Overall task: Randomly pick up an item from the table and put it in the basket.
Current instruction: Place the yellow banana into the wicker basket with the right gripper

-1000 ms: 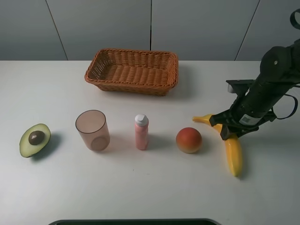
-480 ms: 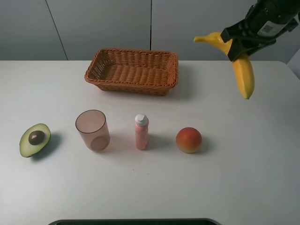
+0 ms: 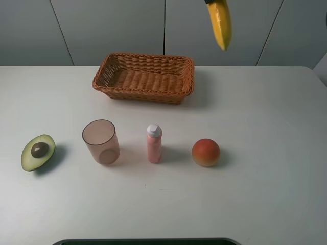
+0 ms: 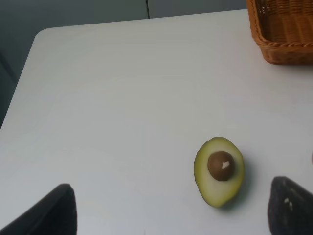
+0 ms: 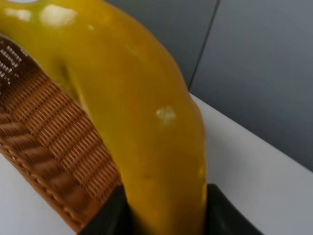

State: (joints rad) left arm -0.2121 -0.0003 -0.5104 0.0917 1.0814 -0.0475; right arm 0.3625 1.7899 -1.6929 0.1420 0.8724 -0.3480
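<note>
The yellow banana hangs high in the air at the top edge of the exterior view, just right of and above the brown wicker basket at the back of the white table. My right gripper is shut on the banana, whose body fills the right wrist view, with the basket below it. The gripper itself is above the exterior view's top edge. My left gripper is open and empty, low over the table near the halved avocado.
On the table's front row stand the halved avocado, a translucent pinkish cup, a small pink bottle with a white cap and a round red-orange fruit. The basket's corner shows in the left wrist view.
My right gripper lifted the banana off the table at the right, then carried it higher and to the left, toward the space above the basket. The other things stayed still.
</note>
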